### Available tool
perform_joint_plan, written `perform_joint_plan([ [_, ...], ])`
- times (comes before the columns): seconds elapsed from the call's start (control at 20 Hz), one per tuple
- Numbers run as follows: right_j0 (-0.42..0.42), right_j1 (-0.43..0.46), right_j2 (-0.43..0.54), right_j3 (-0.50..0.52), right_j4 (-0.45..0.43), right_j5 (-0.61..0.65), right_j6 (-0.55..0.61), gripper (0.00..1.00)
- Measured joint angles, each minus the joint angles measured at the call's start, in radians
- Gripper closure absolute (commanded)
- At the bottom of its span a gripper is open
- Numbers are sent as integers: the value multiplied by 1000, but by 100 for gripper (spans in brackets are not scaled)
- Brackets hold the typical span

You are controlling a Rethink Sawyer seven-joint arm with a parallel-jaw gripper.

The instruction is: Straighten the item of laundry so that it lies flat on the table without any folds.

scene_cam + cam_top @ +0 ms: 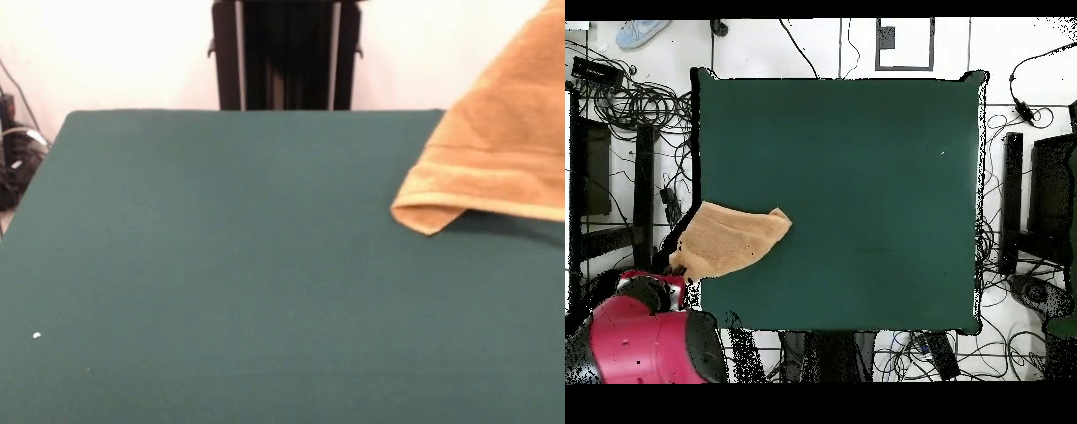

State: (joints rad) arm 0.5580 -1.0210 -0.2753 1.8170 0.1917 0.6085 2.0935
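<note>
An orange-tan towel (pixel 499 132) hangs in from the upper right of the frame, cut off by the right edge. Its lowest corner, bearing a ribbed band, droops at the right, just above or touching the green counter (pixel 221 265); which cannot be told. A dark pedestal (pixel 285 53) stands at top centre. Cables (pixel 16 146) lie at the left edge. A white speck (pixel 36 335) sits lower left.
</note>
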Motion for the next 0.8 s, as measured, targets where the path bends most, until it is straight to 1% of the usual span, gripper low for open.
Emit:
perform_joint_plan([
  [0.1, 31, 22, -9, -34, 12, 10, 72, 100],
  [0.4, 77, 59, -22, -116, 21, 60, 197, 100],
  [0.8, 120, 70, -32, -237, 37, 200, 304, 100],
])
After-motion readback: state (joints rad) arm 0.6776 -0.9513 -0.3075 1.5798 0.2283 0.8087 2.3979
